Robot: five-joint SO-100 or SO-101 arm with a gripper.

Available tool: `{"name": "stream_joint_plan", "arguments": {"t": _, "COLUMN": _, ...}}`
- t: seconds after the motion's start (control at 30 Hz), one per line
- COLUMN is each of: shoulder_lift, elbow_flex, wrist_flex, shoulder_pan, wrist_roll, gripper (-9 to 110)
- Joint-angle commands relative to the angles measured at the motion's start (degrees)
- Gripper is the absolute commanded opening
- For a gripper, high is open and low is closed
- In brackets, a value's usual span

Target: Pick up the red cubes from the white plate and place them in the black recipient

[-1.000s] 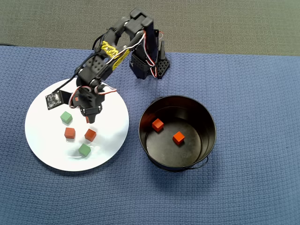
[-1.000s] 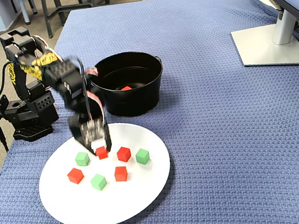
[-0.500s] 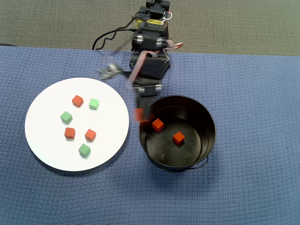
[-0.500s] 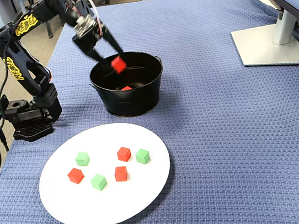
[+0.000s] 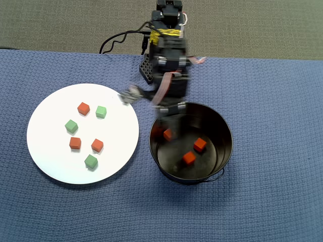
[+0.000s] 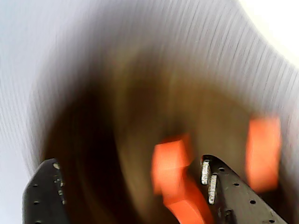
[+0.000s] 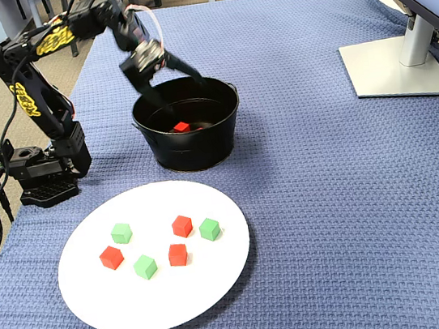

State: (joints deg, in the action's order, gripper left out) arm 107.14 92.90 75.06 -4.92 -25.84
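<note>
**Cube dropped, three reds still on the plate**

The gripper (image 7: 178,83) hangs over the bucket (image 7: 193,153) with its jaws spread wide and nothing between them, so I'd call this the release step. In the overhead view three red cubes (image 5: 189,158) sit inside the bucket. The plate (image 5: 45,161) holds three more reds (image 7: 111,257) mixed in with three green cubes (image 7: 209,229). Next move looks like lifting clear of the rim and swinging back over the plate. Reds there sit near greens, so it needs careful aim; otherwise plenty of open cloth around.
</note>
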Motion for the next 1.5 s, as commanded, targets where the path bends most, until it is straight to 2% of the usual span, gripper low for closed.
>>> {"name": "stream_joint_plan", "arguments": {"t": 0.0, "shoulder_lift": -3.3, "elbow_flex": -4.0, "wrist_flex": -4.0, "shoulder_pan": -16.3, "wrist_roll": -0.7, "gripper": 26}}
{"name": "stream_joint_plan", "arguments": {"t": 0.13, "shoulder_lift": -12.2, "elbow_flex": -4.0, "wrist_flex": -8.3, "shoulder_pan": -24.0, "wrist_roll": 1.6, "gripper": 20}}
{"name": "stream_joint_plan", "arguments": {"t": 0.23, "shoulder_lift": -18.8, "elbow_flex": -5.1, "wrist_flex": -11.0, "shoulder_pan": -26.6, "wrist_roll": 7.5, "gripper": 18}}
{"name": "stream_joint_plan", "arguments": {"t": 0.33, "shoulder_lift": -24.4, "elbow_flex": -7.4, "wrist_flex": -11.9, "shoulder_pan": -27.3, "wrist_roll": 16.0, "gripper": 18}}
{"name": "stream_joint_plan", "arguments": {"t": 0.5, "shoulder_lift": -29.8, "elbow_flex": -11.4, "wrist_flex": -8.1, "shoulder_pan": -25.0, "wrist_roll": 21.4, "gripper": 18}}
{"name": "stream_joint_plan", "arguments": {"t": 0.93, "shoulder_lift": -36.5, "elbow_flex": -11.1, "wrist_flex": -6.3, "shoulder_pan": -22.9, "wrist_roll": 18.3, "gripper": 17}}
{"name": "stream_joint_plan", "arguments": {"t": 1.47, "shoulder_lift": -43.3, "elbow_flex": -18.9, "wrist_flex": -4.4, "shoulder_pan": -28.1, "wrist_roll": 15.1, "gripper": 13}}
